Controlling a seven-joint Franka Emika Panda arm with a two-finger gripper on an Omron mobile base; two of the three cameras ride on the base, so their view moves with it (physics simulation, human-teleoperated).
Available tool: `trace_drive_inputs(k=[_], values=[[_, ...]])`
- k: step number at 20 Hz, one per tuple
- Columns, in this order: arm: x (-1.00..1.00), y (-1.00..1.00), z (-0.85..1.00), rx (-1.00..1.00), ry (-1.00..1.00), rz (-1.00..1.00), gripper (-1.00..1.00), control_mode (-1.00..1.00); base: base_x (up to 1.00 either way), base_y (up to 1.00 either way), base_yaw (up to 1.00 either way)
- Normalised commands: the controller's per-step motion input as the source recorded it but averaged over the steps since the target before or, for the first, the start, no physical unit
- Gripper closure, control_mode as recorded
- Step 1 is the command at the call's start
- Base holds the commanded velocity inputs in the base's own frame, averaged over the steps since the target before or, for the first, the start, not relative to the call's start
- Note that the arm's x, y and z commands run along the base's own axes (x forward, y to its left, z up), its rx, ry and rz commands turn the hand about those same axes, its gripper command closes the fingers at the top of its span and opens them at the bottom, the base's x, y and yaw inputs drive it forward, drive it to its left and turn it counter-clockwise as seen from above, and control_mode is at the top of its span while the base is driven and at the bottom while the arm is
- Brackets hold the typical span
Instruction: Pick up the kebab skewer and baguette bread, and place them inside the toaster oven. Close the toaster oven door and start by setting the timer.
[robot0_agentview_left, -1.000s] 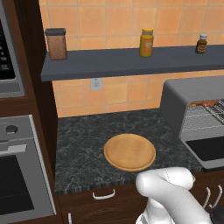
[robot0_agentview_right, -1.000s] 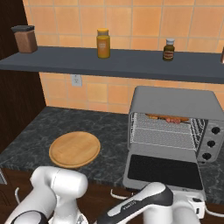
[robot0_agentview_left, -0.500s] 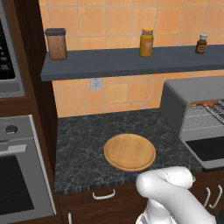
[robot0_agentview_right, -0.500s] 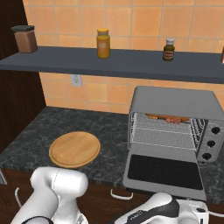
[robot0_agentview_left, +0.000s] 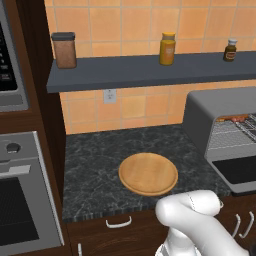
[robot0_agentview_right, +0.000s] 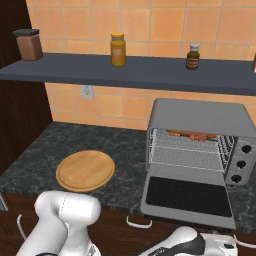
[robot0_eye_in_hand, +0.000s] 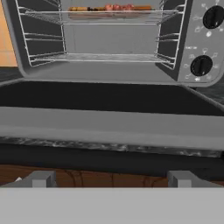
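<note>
The dark marbled worktop (robot0_agentview_left: 100, 165) runs from the tall wooden cabinet on the left to the right edge of both base views. A round wooden board (robot0_agentview_left: 148, 173) lies flat near its front edge, bare on top. Well to the right of the board stands the toaster oven (robot0_agentview_right: 200, 140), set back towards the tiled wall, its door (robot0_agentview_right: 189, 196) folded down flat and reaching out past the worktop's front edge. Above, a grey shelf (robot0_agentview_right: 125, 72) on the wall carries a brown canister (robot0_agentview_right: 28, 44) at the left, a yellow jar (robot0_agentview_right: 118, 49) in the middle and a small dark bottle (robot0_agentview_right: 193, 56) further right, all upright and well apart.
</note>
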Motion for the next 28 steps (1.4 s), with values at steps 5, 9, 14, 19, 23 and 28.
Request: trace_drive_inputs(k=[5,9,14,19,23,28], values=[[0.01,-0.05,-0.24,0.0,0.0,0.0,-1.0,-1.0,0.0,0.0,0.0],[0.11,-0.05,-0.14,0.0,0.0,0.0,-1.0,-1.0,0.0,0.0,0.0],[0.14,-0.06,-0.01,0.01,0.0,0.0,-1.0,-1.0,0.0,0.0,0.0],[0.05,-0.05,0.0,0.02,0.0,-0.01,-1.0,-1.0,0.0,0.0,0.0],[0.0,0.0,-0.05,0.0,0.0,-0.02,-1.0,-1.0,0.0,0.0,0.0],[0.06,0.0,-0.12,0.0,0.0,0.0,-1.0,-1.0,0.0,0.0,0.0]])
